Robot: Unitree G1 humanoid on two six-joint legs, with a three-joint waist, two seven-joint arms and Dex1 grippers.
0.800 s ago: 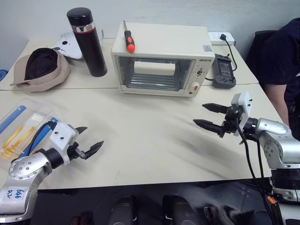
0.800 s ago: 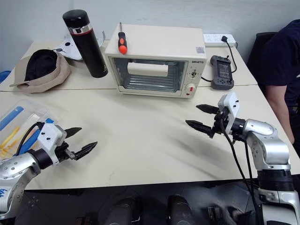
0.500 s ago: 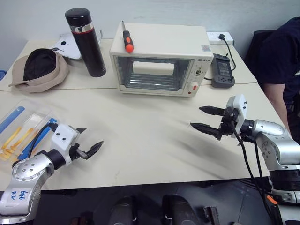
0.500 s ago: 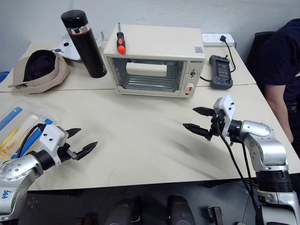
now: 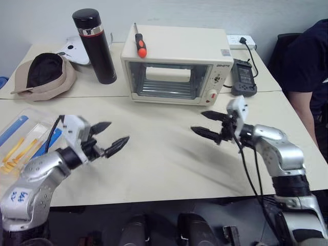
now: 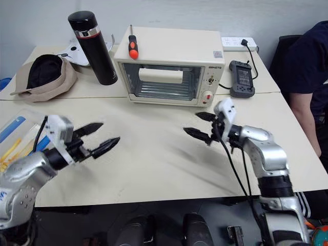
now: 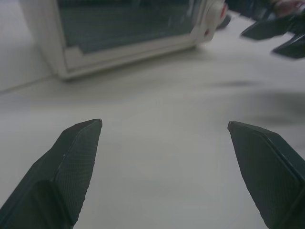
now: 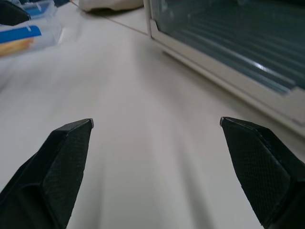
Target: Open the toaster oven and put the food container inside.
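Note:
The cream-white toaster oven [image 5: 174, 64] stands at the back middle of the table with its glass door closed. At the table's left edge lies the food container [image 5: 23, 141], a clear box with blue strips and yellow sticks inside. Just right of the container, my left gripper [image 5: 119, 131] hovers open and empty, pointing toward the table's middle. Open and empty too, my right gripper [image 5: 197, 121] points left in front of the oven's right lower corner, a short way from its door. The right wrist view shows the oven door [image 8: 228, 43] close by and the container [image 8: 28, 36] far off.
A red-handled screwdriver [image 5: 140, 43] lies on the oven's top. A black thermos [image 5: 95, 46] and a tan cap [image 5: 43, 74] stand left of the oven. A black handheld device [image 5: 243, 77] lies to its right. A person in dark clothes [image 5: 307, 66] sits at the right edge.
Both arms have moved inward and forward. The left gripper rose away from the front edge toward the middle; the right gripper slid left, nearer the oven's front. Both stayed open.

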